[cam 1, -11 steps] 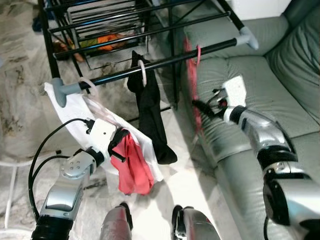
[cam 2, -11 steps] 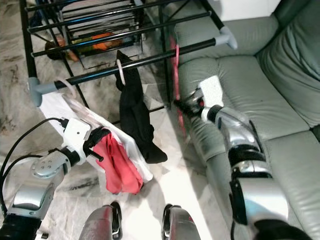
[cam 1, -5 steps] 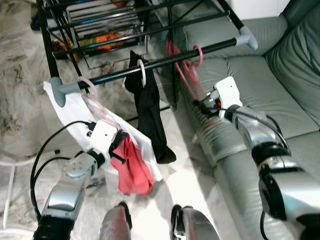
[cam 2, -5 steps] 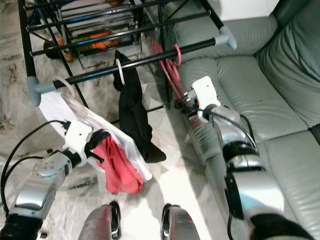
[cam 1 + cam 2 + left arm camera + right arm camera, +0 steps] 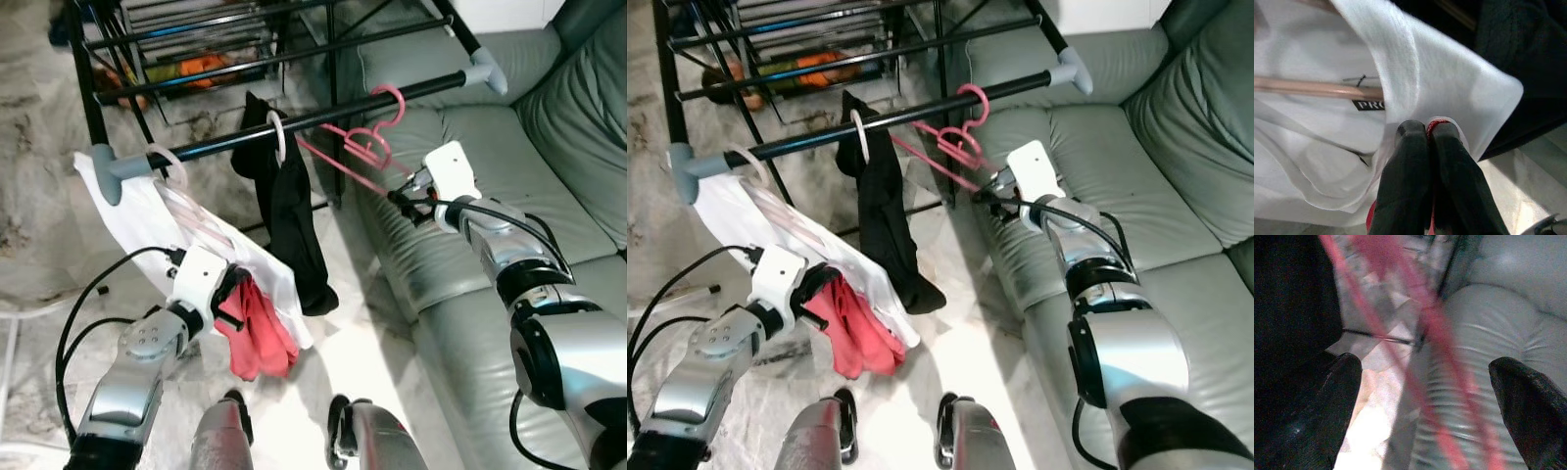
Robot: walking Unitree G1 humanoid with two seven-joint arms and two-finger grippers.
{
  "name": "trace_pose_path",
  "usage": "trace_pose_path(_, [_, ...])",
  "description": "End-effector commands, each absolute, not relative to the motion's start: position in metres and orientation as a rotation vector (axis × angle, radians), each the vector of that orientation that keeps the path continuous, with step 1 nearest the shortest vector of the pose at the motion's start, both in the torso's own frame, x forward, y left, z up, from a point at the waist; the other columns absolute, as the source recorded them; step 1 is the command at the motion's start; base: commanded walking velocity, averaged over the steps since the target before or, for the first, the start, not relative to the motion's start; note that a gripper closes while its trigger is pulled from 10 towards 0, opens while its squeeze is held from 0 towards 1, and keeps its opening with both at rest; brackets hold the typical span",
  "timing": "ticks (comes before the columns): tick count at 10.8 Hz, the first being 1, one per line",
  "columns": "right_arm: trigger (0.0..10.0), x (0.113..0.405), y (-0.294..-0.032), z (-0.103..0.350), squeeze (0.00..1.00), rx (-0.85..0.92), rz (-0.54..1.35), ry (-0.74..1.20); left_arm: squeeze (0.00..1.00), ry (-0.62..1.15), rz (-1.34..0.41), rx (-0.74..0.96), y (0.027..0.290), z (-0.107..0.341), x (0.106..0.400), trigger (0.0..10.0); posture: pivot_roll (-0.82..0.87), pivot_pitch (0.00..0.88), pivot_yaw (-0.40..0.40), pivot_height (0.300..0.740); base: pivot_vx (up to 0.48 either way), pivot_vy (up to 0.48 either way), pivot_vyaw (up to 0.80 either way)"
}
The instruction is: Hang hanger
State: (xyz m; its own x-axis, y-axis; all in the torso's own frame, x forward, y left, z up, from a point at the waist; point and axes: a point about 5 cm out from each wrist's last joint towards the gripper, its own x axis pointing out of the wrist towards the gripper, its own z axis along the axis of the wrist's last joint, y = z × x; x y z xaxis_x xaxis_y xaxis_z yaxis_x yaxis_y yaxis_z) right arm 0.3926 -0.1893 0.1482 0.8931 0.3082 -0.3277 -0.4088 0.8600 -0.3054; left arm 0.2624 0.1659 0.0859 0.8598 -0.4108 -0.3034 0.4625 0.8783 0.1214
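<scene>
hanging at the far left of the black rail point(image 5: 323, 114), a clear hanger point(image 5: 176, 171) carries a white shirt point(image 5: 147, 220) that drapes down toward the marble floor point(image 5: 39, 225). the rail's left end wears a grey cap point(image 5: 106, 171). in front of the shirt, the left gripper point(image 5: 232, 291) reaches up from a bent silver arm, its white wrist block before the shirt's lower part; in the left wrist view its two black fingers point(image 5: 1405, 186) are pressed together, pinching a red cloth point(image 5: 257, 333) whose edge peeks between the tips, with white fabric folded just beyond them. the cloth dangles below the gripper, over the floor.

next along the rail, a black garment point(image 5: 289, 220) hangs from a white hook point(image 5: 277, 137), its lower end lying close beside the white shirt. behind the rail, further black bars of the drying rack point(image 5: 196, 59) cross over something orange on the floor.

right of the black garment, the pink hanger point(image 5: 362, 147) has its hook over the rail near the right grey cap point(image 5: 487, 70), and its body tilts out at an angle toward the robot rather than hanging straight down. the right gripper point(image 5: 404, 201) sits just beside the hanger's lower end, arm stretched forward over the grey sofa point(image 5: 509, 147). in the right wrist view its fingers point(image 5: 1337, 396) are spread wide, with the blurred pink hanger running between them, touching neither.
</scene>
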Motion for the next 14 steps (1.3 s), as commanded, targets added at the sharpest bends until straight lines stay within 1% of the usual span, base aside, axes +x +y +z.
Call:
trace_pose_path(1, [8.8,0.393,-0.191,0.15,0.0,-0.405,0.421,0.29,0.0,0.279,-0.451,0.207,0.168,0.087,0.259,10.0,0.05,0.275,-0.065,0.74,0.0,0.0,0.0])
trace_pose_path(2, [3.7,0.394,-0.188,0.154,0.0,-0.456,0.46,0.291,0.0,0.282,-0.452,0.207,0.168,0.087,0.258,10.0,0.05,0.279,-0.068,0.74,0.0,0.0,0.0])
trace_pose_path(3, [3.7,0.394,-0.188,0.155,0.0,-0.471,0.469,0.292,0.0,0.282,-0.452,0.206,0.167,0.087,0.257,10.0,0.05,0.28,-0.069,0.74,0.0,0.0,0.0])
trace_pose_path(4, [0.5,0.397,-0.184,0.162,0.0,-0.498,0.49,0.282,0.0,0.285,-0.451,0.206,0.167,0.087,0.257,10.0,0.05,0.281,-0.074,0.74,0.0,0.0,0.0])
trace_pose_path(6, [2.4,0.4,-0.178,0.171,0.0,-0.546,0.533,0.269,0.0,0.291,-0.448,0.205,0.166,0.086,0.255,10.0,0.06,0.279,-0.082,0.74,0.0,0.0,0.0])
trace_pose_path(7, [3.1,0.402,-0.176,0.175,0.0,-0.574,0.54,0.265,0.0,0.296,-0.447,0.206,0.166,0.085,0.254,10.0,0.06,0.278,-0.085,0.74,0.0,0.0,0.0])
trace_pose_path(8, [3.0,0.402,-0.175,0.176,0.0,-0.583,0.54,0.265,0.0,0.298,-0.446,0.207,0.166,0.085,0.254,10.0,0.06,0.277,-0.087,0.74,0.0,0.0,0.0])
trace_pose_path(9, [2.6,0.403,-0.174,0.177,0.0,-0.582,0.538,0.266,0.0,0.3,-0.445,0.207,0.166,0.085,0.254,10.0,0.06,0.277,-0.089,0.74,0.0,0.0,0.0])
trace_pose_path(11, [2.6,0.405,-0.171,0.179,0.0,-0.597,0.531,0.276,0.0,0.309,-0.448,0.208,0.165,0.084,0.253,10.0,0.05,0.276,-0.091,0.74,0.0,0.0,0.0])
trace_pose_path(12, [2.4,0.406,-0.171,0.181,0.0,-0.601,0.517,0.281,0.0,0.314,-0.45,0.209,0.165,0.083,0.253,10.0,0.05,0.276,-0.091,0.74,0.0,0.0,0.0])
trace_pose_path(13, [1.4,0.406,-0.171,0.182,0.0,-0.589,0.502,0.283,0.0,0.319,-0.452,0.211,0.164,0.082,0.253,10.0,0.05,0.274,-0.092,0.74,0.0,0.0,0.0])
trace_pose_path(14, [1.0,0.407,-0.17,0.184,0.0,-0.568,0.489,0.279,0.0,0.326,-0.456,0.214,0.164,0.081,0.253,10.0,0.05,0.272,-0.092,0.74,0.0,0.0,0.0])
